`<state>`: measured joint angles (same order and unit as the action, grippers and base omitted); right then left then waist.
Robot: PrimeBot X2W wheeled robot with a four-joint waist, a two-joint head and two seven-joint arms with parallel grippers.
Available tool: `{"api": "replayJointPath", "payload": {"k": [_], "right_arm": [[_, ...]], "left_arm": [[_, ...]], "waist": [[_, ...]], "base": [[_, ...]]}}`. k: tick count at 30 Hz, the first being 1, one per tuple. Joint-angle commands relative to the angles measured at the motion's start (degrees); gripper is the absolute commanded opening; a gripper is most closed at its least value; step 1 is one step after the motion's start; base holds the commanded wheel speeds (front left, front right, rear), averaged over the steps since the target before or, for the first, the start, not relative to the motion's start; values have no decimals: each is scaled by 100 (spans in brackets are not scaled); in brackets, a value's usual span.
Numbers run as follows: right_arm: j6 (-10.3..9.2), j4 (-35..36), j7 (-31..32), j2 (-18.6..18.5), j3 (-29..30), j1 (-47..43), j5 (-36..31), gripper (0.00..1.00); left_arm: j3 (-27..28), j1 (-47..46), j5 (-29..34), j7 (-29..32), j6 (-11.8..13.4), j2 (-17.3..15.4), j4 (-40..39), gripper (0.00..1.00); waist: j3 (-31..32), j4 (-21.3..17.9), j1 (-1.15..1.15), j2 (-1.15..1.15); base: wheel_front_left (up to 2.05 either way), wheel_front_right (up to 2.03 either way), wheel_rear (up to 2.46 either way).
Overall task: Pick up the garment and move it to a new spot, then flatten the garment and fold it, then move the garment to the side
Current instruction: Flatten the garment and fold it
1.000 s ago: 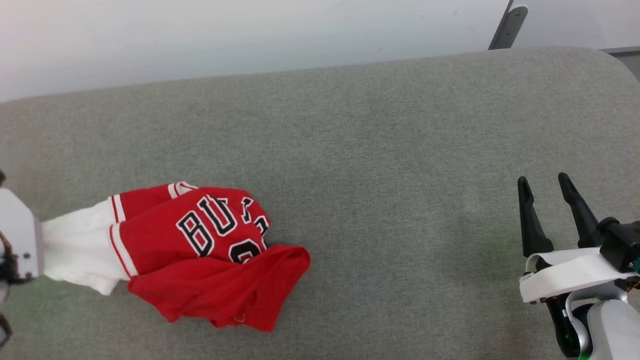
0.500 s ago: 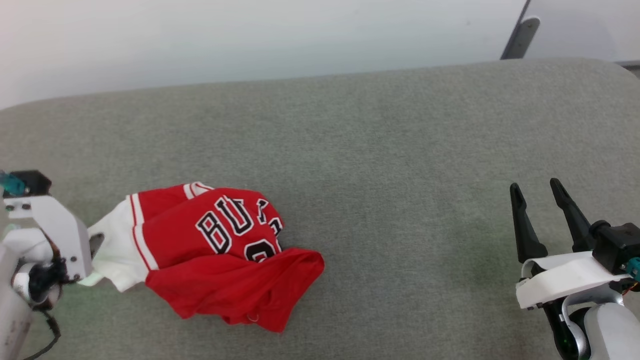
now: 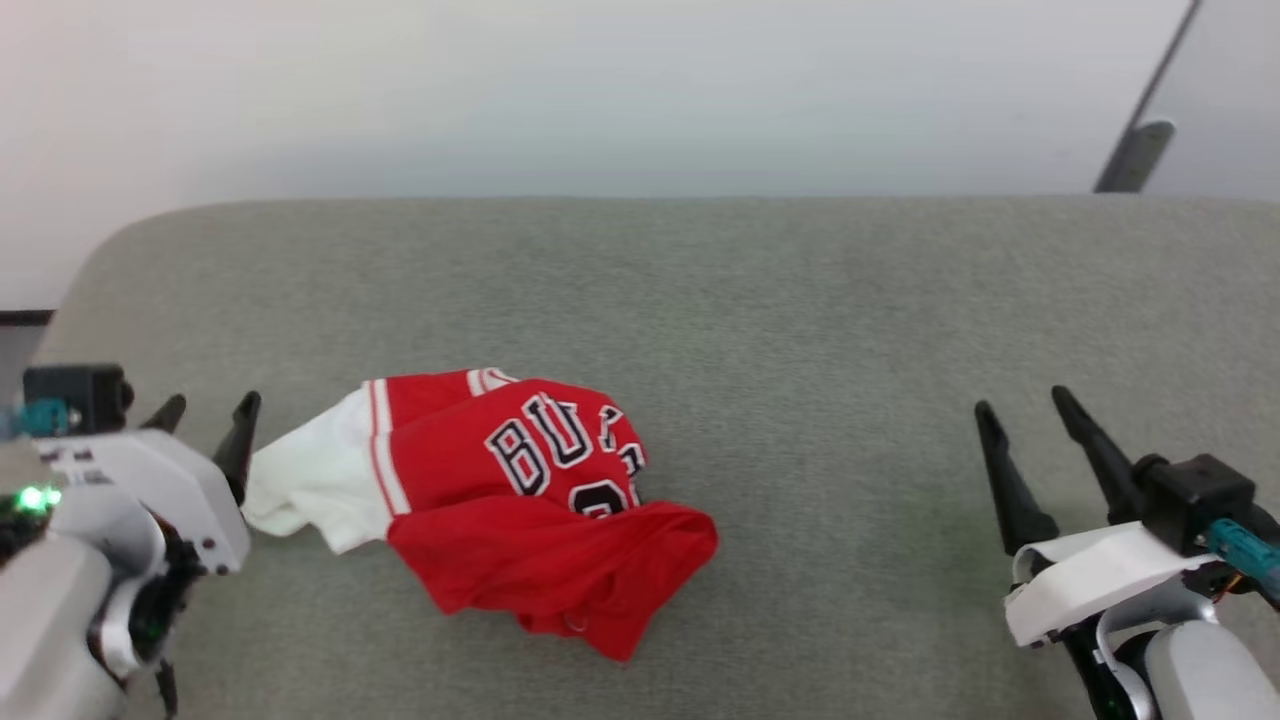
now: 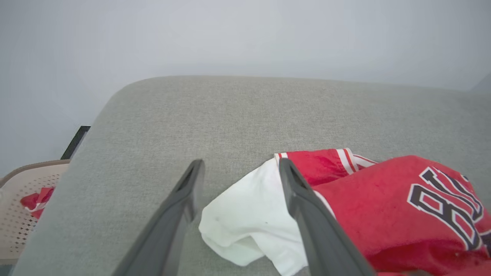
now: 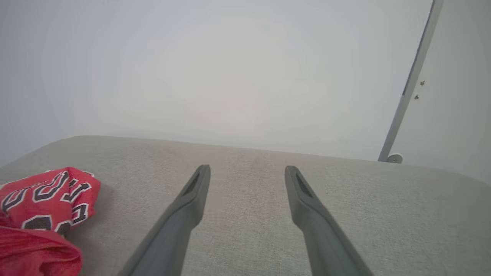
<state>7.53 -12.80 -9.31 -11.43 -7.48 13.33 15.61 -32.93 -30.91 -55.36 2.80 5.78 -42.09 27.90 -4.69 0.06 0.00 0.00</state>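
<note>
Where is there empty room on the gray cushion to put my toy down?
The biggest bare patch lies between the garment and the right gripper. The strip of gray cushion behind the garment, up to the far edge, is bare too. It is crowded on the left, where the left gripper sits close beside the white sleeve.

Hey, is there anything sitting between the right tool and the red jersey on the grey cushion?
Nothing visible. Bare grey cushion runs from the open right tool across to the crumpled red jersey, which lies off to that tool's left.
</note>
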Motion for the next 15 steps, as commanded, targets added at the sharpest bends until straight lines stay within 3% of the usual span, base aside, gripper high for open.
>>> {"api": "replayJointPath", "payload": {"k": [1,8,15], "right_arm": [[-8,7,53,-22,-93,-37,40,100],[-8,-27,441,-133,-710,220,392,100],[-8,-311,1031,-248,-1441,793,866,100]], "left_arm": [[58,212,68,-226,118,-20,-163,100],[386,978,86,-1349,593,88,-927,100],[798,1508,299,-1777,853,379,-1456,100]], "waist": [[153,279,0,0],[184,777,0,0],[70,1248,0,0]], "base": [[0,0,0],[0,0,0],[0,0,0]]}}
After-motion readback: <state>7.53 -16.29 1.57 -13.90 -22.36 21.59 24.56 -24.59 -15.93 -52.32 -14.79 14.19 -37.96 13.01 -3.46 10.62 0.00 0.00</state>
